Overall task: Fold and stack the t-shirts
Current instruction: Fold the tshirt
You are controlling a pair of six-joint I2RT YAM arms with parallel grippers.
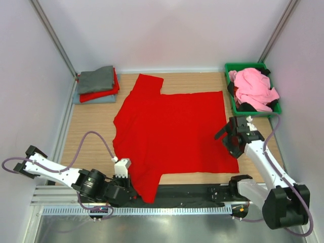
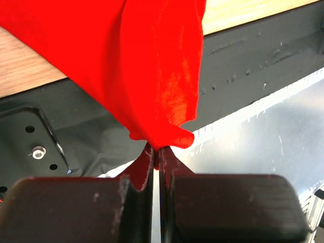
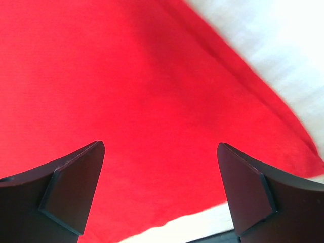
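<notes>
A large bright red t-shirt (image 1: 172, 131) lies spread flat across the middle of the wooden table. Its near-left sleeve hangs over the table's front edge. My left gripper (image 1: 137, 193) is shut on the tip of that sleeve (image 2: 157, 134), at the front edge over the black base plate. My right gripper (image 1: 230, 139) is open and empty, hovering over the shirt's right hem (image 3: 152, 116), with its jaws wide apart. A stack of folded grey, red and light blue-grey t-shirts (image 1: 96, 83) sits at the back left. Pink and dark t-shirts (image 1: 253, 88) are piled in the bin.
A green plastic bin (image 1: 230, 68) stands at the back right corner. White walls and metal posts close in the table on three sides. A black base plate (image 1: 202, 190) and a metal rail run along the near edge.
</notes>
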